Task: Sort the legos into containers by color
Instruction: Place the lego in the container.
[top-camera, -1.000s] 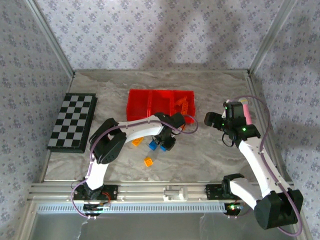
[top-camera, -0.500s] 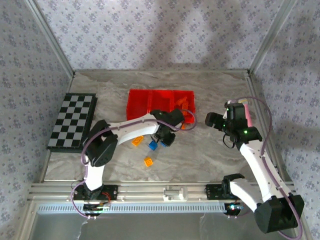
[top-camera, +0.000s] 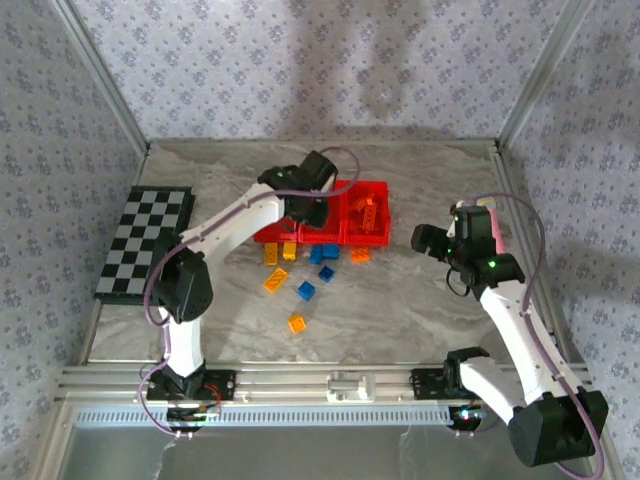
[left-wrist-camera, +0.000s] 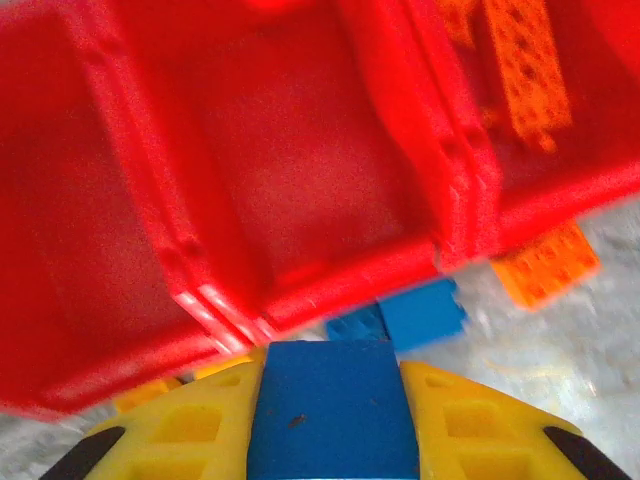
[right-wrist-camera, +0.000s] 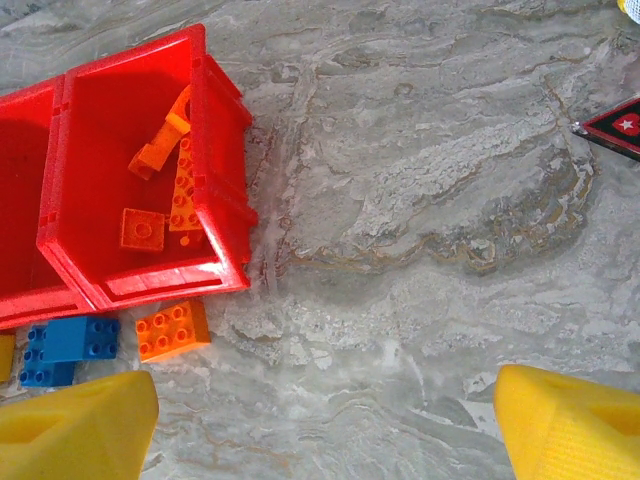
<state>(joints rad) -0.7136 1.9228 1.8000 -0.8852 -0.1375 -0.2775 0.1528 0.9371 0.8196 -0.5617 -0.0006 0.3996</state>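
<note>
Blue and smooth-topped, one brick (left-wrist-camera: 332, 400) is clenched by the left tool (left-wrist-camera: 333, 385) at the near rim of the red containers (left-wrist-camera: 330, 280); orange legos (right-wrist-camera: 142, 228) are seen in the rightmost bin; the right tool (right-wrist-camera: 325, 425) is spread wide over the desk (right-wrist-camera: 420, 200).
</note>
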